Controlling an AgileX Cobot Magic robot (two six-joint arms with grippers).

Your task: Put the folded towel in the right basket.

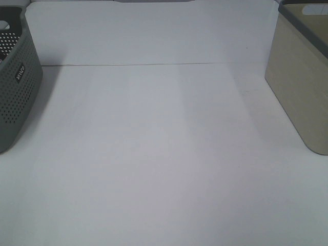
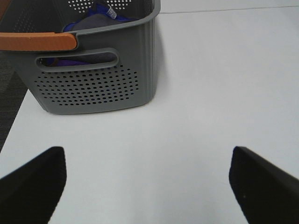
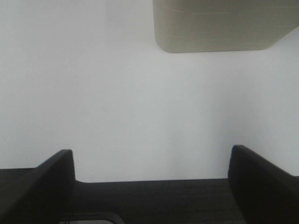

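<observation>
The white table (image 1: pixel 154 154) lies bare across the middle of the high view, with the grey perforated basket (image 1: pixel 18 82) at the left edge and the beige right basket (image 1: pixel 300 87) at the right edge. No folded towel shows on the table. In the left wrist view, crumpled grey and purple cloth (image 2: pixel 93 21) sits inside the grey basket at the upper left of the frame — whether that is the towel I cannot tell.

The left gripper (image 2: pixel 147 182) has its jaws spread wide, holding nothing; the right gripper (image 3: pixel 152 179) is likewise wide and empty, with the beige basket at the upper right of its frame.

The likely risk is grabbing the wrong cloth, or snagging the basket's orange handle (image 2: pixel 37 41) — it lies along the front rim.
</observation>
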